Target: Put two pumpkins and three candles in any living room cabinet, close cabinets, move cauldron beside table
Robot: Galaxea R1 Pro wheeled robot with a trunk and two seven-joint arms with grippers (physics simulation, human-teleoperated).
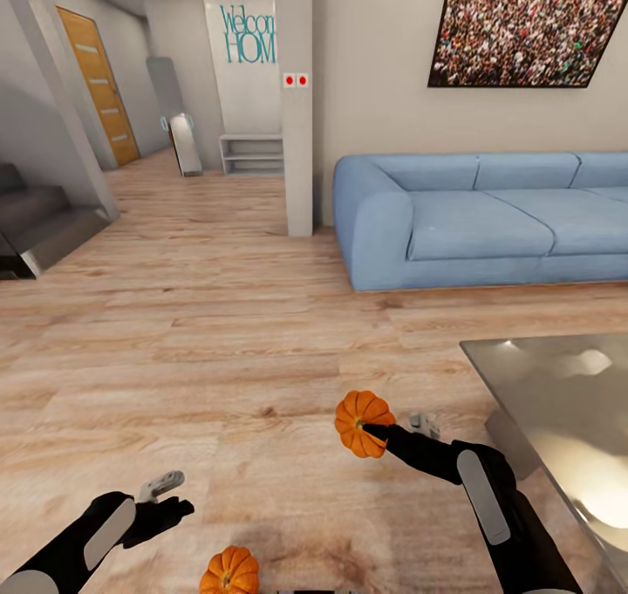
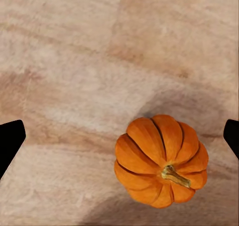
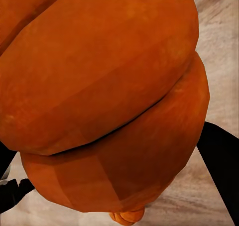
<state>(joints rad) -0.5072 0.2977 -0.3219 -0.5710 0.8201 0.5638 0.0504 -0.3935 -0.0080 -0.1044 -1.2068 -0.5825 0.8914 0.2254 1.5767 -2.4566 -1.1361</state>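
Orange pumpkin (image 1: pixel 364 423) sits clamped in my right gripper (image 1: pixel 377 430), lifted off the wood floor (image 1: pixel 218 350) for carrying to a cabinet, while the second pumpkin (image 2: pixel 161 160) lies below my wide-open left gripper (image 1: pixel 166 498).

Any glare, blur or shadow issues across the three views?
Head view: bright ceiling-light glare on the glass table; the sofa and floor stay sharp, with wide-angle stretch at the edges. Left wrist view: floor grain is soft, and the pumpkin casts a faint shadow. Right wrist view: the held pumpkin is very close, its ribs looking faceted.
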